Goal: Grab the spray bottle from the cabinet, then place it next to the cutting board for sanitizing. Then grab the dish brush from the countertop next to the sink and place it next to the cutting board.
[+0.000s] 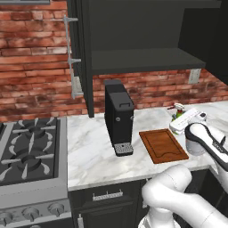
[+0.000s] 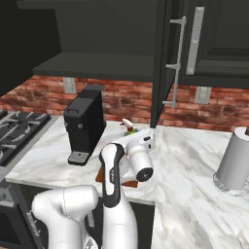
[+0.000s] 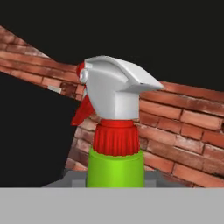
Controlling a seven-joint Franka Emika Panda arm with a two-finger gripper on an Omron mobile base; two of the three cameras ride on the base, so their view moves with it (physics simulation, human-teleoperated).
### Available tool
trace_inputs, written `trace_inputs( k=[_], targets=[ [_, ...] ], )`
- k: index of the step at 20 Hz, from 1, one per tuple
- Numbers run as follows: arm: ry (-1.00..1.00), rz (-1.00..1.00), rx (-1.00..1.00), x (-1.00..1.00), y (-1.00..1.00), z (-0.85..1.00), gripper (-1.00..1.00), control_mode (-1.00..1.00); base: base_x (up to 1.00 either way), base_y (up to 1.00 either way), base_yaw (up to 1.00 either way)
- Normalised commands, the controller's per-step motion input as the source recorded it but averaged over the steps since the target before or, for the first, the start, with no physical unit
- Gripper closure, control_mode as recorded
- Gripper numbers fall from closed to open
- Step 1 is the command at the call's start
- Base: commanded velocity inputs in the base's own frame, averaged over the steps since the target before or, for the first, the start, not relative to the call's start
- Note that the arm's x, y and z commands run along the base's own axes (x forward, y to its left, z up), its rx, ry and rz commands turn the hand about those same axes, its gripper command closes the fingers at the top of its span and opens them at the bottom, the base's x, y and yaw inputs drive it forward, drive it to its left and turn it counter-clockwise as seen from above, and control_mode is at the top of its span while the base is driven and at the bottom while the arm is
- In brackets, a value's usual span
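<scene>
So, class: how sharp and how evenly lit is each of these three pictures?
Left base view: soft, flat light, cabinet interior nearly black. Right base view: same dark cabinet, pale countertop without glare. Hand view: spray bottle close and slightly soft, red brick and black behind it.

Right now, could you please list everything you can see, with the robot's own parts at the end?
Spray bottle: one, lime green with red and white nozzle, in the claw, over the counter right of the board.
Cutting board: one, reddish brown, flat on the counter.
Coffee machine: one, black, left of the board.
Cabinet: one, black, door open, above the counter.
Counter: one, white marble.
Stove: one, grey, far left.
Paper towel roll: one, grey-white, right.
Arm: one, white.
Claw: one, shut on the bottle.
</scene>
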Motion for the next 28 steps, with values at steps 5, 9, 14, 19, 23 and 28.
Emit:
trace_inputs(
  k=[5, 9, 14, 19, 23, 28],
  targets=[
    [0.09, 0.0, 0.0, 0.21, -0.41, -0.14, 1.0, -1.0, 0.0, 0.0, 0.0],
    [0.0, 0.02, 0.0, 0.21, -0.39, -0.24, 1.0, -1.0, 0.0, 0.0, 0.0],
    [0.0, 0.04, 0.02, 0.19, -0.34, -0.39, 1.0, -1.0, 0.0, 0.0, 0.0],
    [0.0, 0.04, 0.02, 0.2, -0.25, -0.38, 1.0, -1.0, 0.0, 0.0, 0.0],
    [0.0, 0.03, 0.03, 0.15, -0.23, -0.33, 1.0, -1.0, 0.0, 0.0, 0.0],
    [0.01, 0.02, 0.02, 0.13, -0.22, -0.4, 1.0, -1.0, 0.0, 0.0, 0.0]
  ],
)
